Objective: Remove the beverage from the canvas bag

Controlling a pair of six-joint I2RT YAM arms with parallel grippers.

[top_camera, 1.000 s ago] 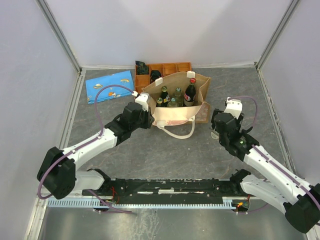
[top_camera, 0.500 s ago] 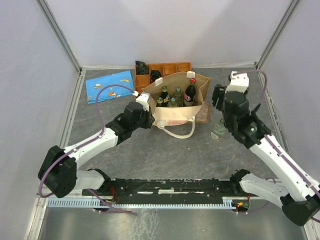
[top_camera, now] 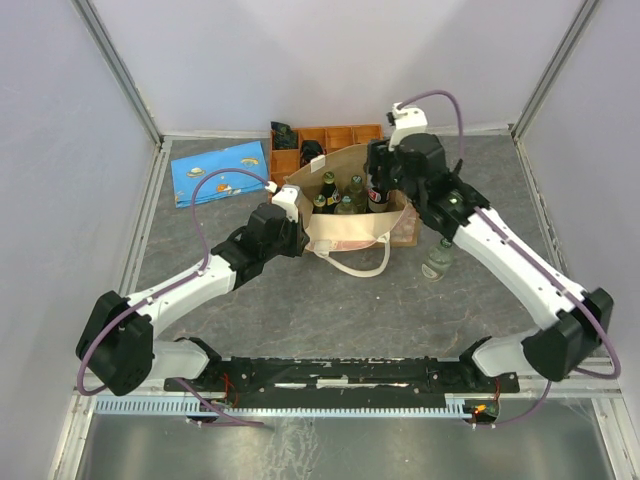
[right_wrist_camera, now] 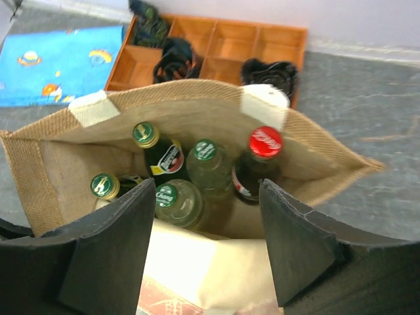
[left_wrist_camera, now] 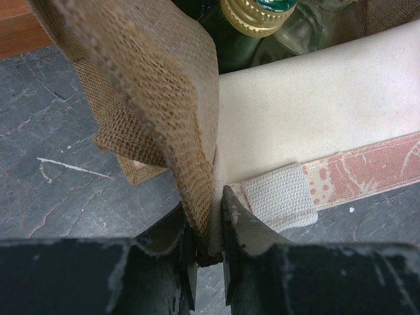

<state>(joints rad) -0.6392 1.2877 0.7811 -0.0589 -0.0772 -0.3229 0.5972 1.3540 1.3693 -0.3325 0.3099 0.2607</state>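
Note:
The tan canvas bag (top_camera: 350,228) stands open behind the table's middle with several bottles upright in it. In the right wrist view a red-capped dark cola bottle (right_wrist_camera: 265,142) stands at the right of the bag (right_wrist_camera: 177,92), with green-capped bottles (right_wrist_camera: 205,151) beside it. My right gripper (right_wrist_camera: 207,191) is open and empty above the bag's mouth, also seen in the top view (top_camera: 377,180). My left gripper (left_wrist_camera: 209,226) is shut on the bag's left rim (left_wrist_camera: 151,85), at the bag's left corner in the top view (top_camera: 288,215).
A clear bottle (top_camera: 438,258) stands on the table right of the bag. An orange compartment tray (top_camera: 345,135) with dark items sits right behind the bag. A blue printed mat (top_camera: 218,170) lies at the back left. Grey walls close in at the back, left and right.
My right gripper has left the clear bottle standing right of the bag and swung up and left over the bag's mouth. The left arm has not moved.

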